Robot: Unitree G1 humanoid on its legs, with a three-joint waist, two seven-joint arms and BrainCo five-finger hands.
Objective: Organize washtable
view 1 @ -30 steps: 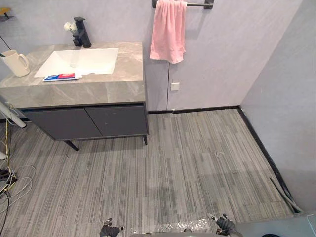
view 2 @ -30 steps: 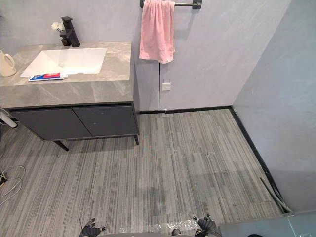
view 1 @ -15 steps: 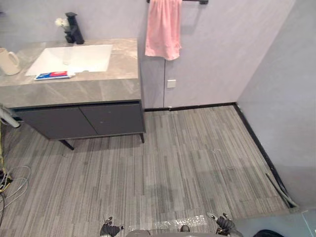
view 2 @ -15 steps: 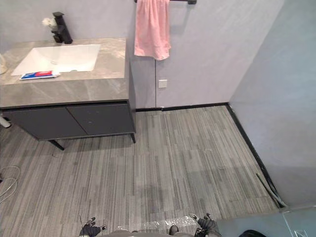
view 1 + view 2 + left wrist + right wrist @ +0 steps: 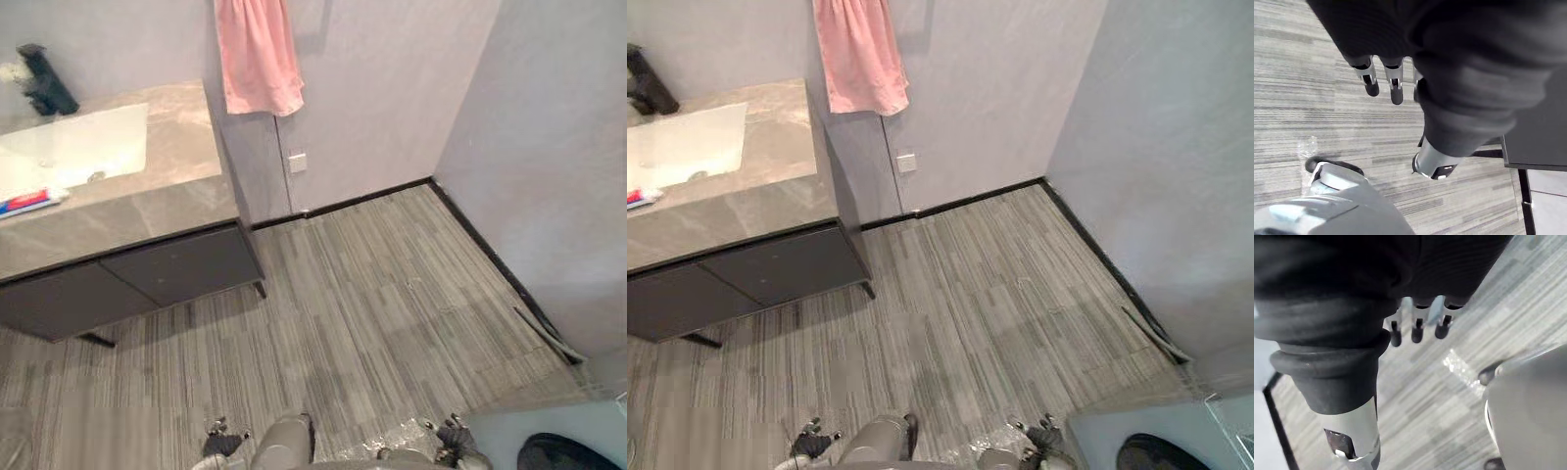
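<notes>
Hanging on the back wall: a pink towel [image 5: 257,54], its lower edge reaching about to the level of the top of the washtable [image 5: 171,181], just past that table's right end.
Washtable: it stands at the robot's left against the back wall, with a grey stone top over dark cabinet doors [image 5: 181,274] on thin legs.
Sink: a white rectangular sink [image 5: 78,147] is set into the stone top, with a black tap [image 5: 44,90] behind it at the wall.
Tube: a red, blue and white tube [image 5: 27,202] lies flat on the top, just in front of the sink's near edge, at the left border of the head views; its kind cannot be told.
Socket: a small white socket [image 5: 297,163] sits on the wall below the towel, right of the washtable.
Floor: a grey striped floor [image 5: 392,313] runs from the cabinet to the right wall, and a thin rod [image 5: 549,335] lies along the foot of that wall.
Left hand: the left hand [image 5: 224,443] is low at the robot's side, over the floor and well apart from the washtable; its fingers [image 5: 1370,81] hang straight, side by side and close together, empty.
Right hand: the right hand [image 5: 453,437] is low at the other side, over the floor; its fingers [image 5: 1417,330] hang straight in a close row, empty.
</notes>
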